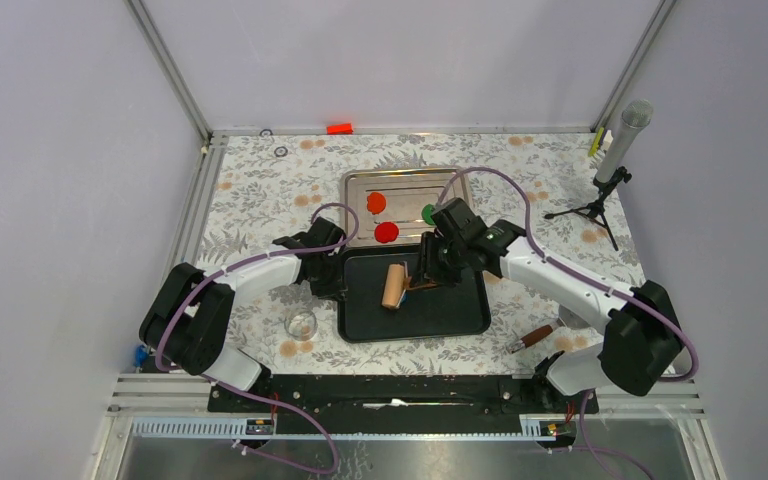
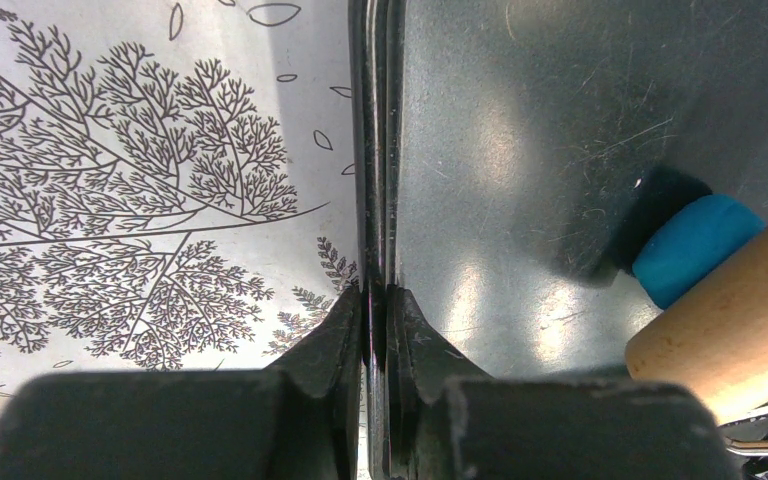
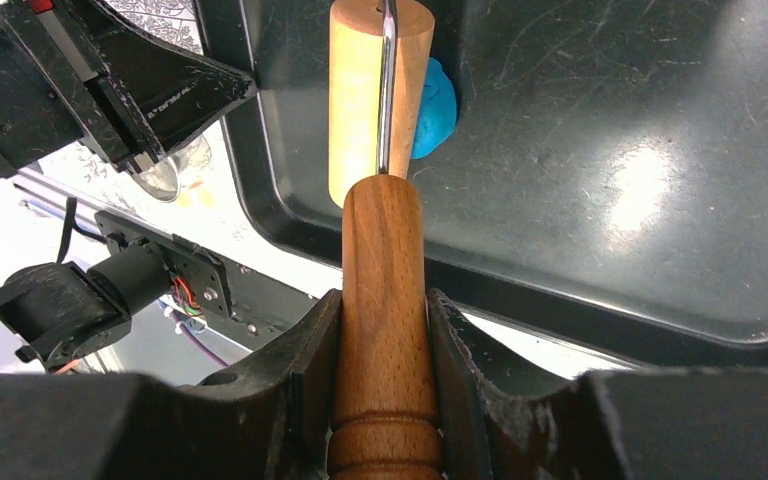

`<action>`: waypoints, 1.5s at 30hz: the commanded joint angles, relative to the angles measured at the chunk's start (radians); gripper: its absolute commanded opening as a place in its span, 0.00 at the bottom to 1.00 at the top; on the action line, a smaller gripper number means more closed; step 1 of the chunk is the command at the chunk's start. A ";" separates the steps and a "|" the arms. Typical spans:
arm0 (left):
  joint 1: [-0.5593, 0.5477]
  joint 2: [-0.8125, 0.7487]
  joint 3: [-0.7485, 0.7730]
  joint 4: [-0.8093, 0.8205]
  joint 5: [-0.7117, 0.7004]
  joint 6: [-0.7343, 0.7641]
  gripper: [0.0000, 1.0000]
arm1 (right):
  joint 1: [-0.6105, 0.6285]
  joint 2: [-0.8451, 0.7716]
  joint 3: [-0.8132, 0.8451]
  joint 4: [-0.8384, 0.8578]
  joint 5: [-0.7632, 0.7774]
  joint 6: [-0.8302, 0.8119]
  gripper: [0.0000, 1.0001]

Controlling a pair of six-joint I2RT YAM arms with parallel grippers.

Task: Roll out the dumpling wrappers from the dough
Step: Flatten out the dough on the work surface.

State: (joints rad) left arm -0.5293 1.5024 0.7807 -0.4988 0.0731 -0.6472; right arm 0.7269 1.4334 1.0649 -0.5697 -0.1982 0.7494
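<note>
Two arms are out over the flowered bench [image 1: 260, 200], both low at the black tray [image 1: 450, 310]. The left arm [image 1: 250, 275] runs its forearm rightward from its base to the tray's left edge, wrist level, and the left jaws are pinched together on that rim, one finger outside and one inside. The right arm [image 1: 550, 275] slants from its base up and left, wrist tipped down over the tray's far right part, and the right jaws are clamped on the dark wooden handle [image 3: 385, 300] of the roller [image 1: 395, 285].

Count them off: two trays, the black one nearer the arms and a steel one [image 1: 410, 185] just beyond it. One roller, pale wood, lying in the black tray's left half. One more wooden-handled tool [image 1: 532, 337] lies on the bench by the right arm's base. One glass [image 1: 302, 323] stands near the black tray's near left corner. Three dumpling wrappers sit on the steel tray: orange [image 1: 376, 202], red [image 1: 387, 232] and green [image 1: 428, 212], the green one at the right wrist's edge.

One lump of dough [image 3: 432, 100], bright blue and thick, sits on the black tray floor, pressed against the roller's side and partly under it. The roller's long axis runs near to far, slightly tilted; its handle points right toward the wrist. The dough lies lengthwise along the roller.
</note>
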 commanded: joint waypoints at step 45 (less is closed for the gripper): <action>-0.023 -0.023 0.002 -0.058 -0.018 0.053 0.00 | -0.043 -0.072 0.109 -0.286 0.203 -0.078 0.00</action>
State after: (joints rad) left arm -0.5331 1.4998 0.7807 -0.5026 0.0708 -0.6472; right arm 0.6823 1.3975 1.1007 -0.7921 -0.0402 0.6952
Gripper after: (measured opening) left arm 0.095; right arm 0.391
